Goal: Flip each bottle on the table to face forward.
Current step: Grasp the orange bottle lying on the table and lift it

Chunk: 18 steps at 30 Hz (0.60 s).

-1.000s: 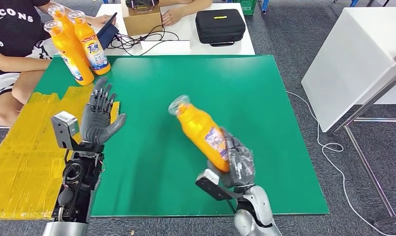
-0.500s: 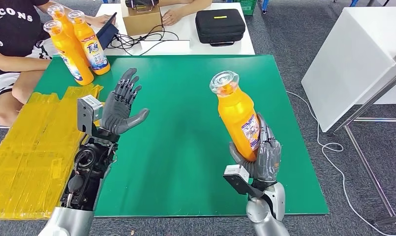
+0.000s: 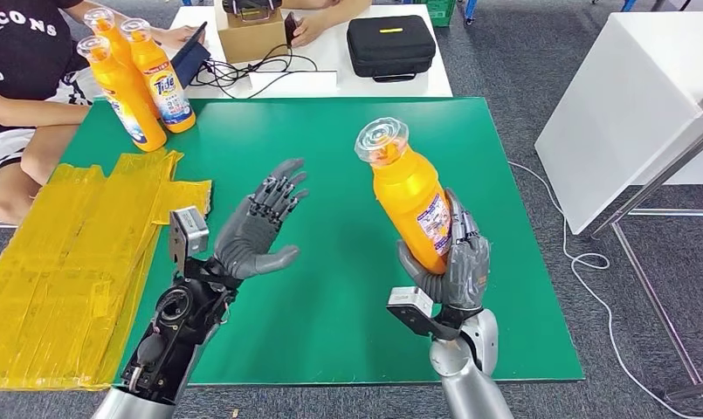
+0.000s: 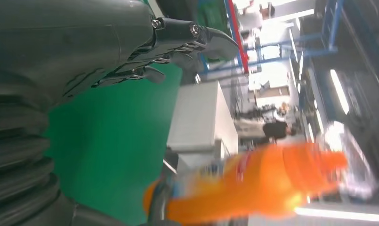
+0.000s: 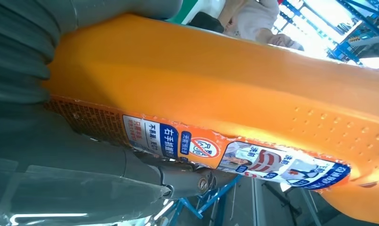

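From my head camera, my right hand (image 3: 452, 266) grips an orange detergent bottle (image 3: 406, 194) above the green table (image 3: 330, 157), cap tilted up. My left hand (image 3: 256, 229) hovers empty, fingers spread. Three more bottles (image 3: 138, 78) stand at the far left corner.

My left wrist camera shows the held bottle blurred.

My right wrist camera shows its label (image 5: 234, 153) close up.

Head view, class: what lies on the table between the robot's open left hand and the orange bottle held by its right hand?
Nothing: in the head view, only bare green table separates the left hand from the orange bottle.
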Available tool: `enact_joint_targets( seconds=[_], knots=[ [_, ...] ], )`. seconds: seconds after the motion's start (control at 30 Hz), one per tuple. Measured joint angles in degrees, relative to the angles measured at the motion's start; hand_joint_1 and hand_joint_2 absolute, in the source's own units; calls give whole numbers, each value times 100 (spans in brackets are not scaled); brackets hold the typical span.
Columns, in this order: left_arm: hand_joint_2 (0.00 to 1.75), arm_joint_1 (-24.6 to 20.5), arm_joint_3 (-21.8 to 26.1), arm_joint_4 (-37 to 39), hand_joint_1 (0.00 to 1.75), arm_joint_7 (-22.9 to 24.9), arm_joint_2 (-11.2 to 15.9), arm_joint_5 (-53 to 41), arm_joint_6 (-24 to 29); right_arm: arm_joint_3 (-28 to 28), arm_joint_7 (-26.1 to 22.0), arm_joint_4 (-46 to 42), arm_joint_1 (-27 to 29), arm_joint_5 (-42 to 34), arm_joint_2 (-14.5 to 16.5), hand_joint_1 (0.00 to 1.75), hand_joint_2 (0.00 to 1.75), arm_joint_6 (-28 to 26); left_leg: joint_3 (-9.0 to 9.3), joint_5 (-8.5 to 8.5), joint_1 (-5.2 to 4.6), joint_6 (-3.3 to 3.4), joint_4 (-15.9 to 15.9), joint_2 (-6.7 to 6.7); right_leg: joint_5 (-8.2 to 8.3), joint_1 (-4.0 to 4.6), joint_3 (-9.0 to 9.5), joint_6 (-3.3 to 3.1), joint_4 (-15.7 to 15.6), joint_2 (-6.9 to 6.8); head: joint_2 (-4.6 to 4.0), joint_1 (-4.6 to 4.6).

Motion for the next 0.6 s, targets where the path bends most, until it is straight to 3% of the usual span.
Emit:
enact_joint_targets(
  seconds=[0.47, 0.6],
  knots=[
    [175, 175, -429, -294, 0, -64, 84, 140, -104, 390, 82, 278, -252, -366, -19, 175, 175, 99, 0, 0, 1, 0, 0, 2, 0, 1, 0, 0, 0, 0, 0, 0],
    [175, 173, -679, -347, 0, -165, 132, 229, -67, 1105, 59, 616, -559, -1248, -84, 175, 175, 1383, 1, 2, 1, 0, 0, 0, 0, 1, -1, 0, 0, 0, 0, -1]
  ],
)
